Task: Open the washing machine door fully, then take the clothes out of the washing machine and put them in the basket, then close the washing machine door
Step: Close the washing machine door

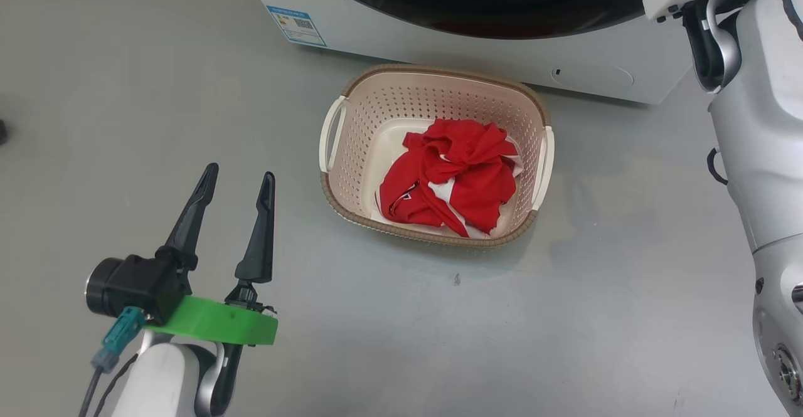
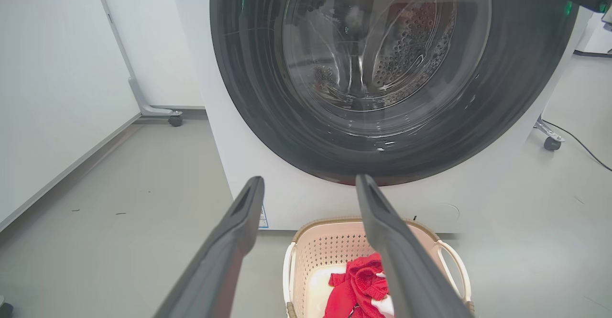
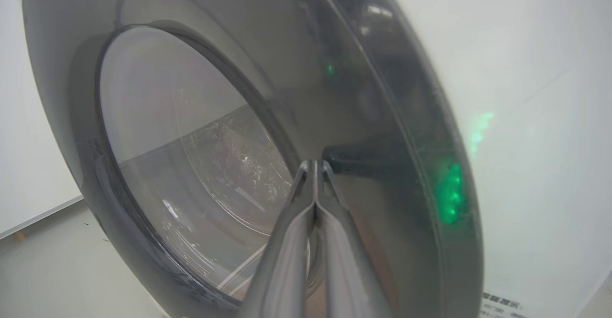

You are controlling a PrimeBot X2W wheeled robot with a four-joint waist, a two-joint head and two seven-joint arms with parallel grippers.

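Note:
The washing machine (image 1: 439, 47) stands at the top of the head view, with the black washing machine door (image 1: 489, 3) flat against its white front. In the left wrist view the door (image 2: 248, 69) shows the steel drum through its glass. My right gripper (image 3: 314, 165) is shut, its tips against the door's glossy rim (image 3: 382, 117) near its outer edge. The basket (image 1: 439, 73) sits on the floor before the machine and holds the red and white clothes (image 1: 458, 172). My left gripper (image 1: 239, 174) hovers open and empty, left of the basket.
A blue label (image 1: 296, 25) marks the machine's lower corner. My right arm's pale body (image 1: 759, 122) rises along the right edge. A white wheeled panel (image 2: 57, 93) stands left of the machine, and a cable (image 2: 583, 146) lies on the grey floor to its right.

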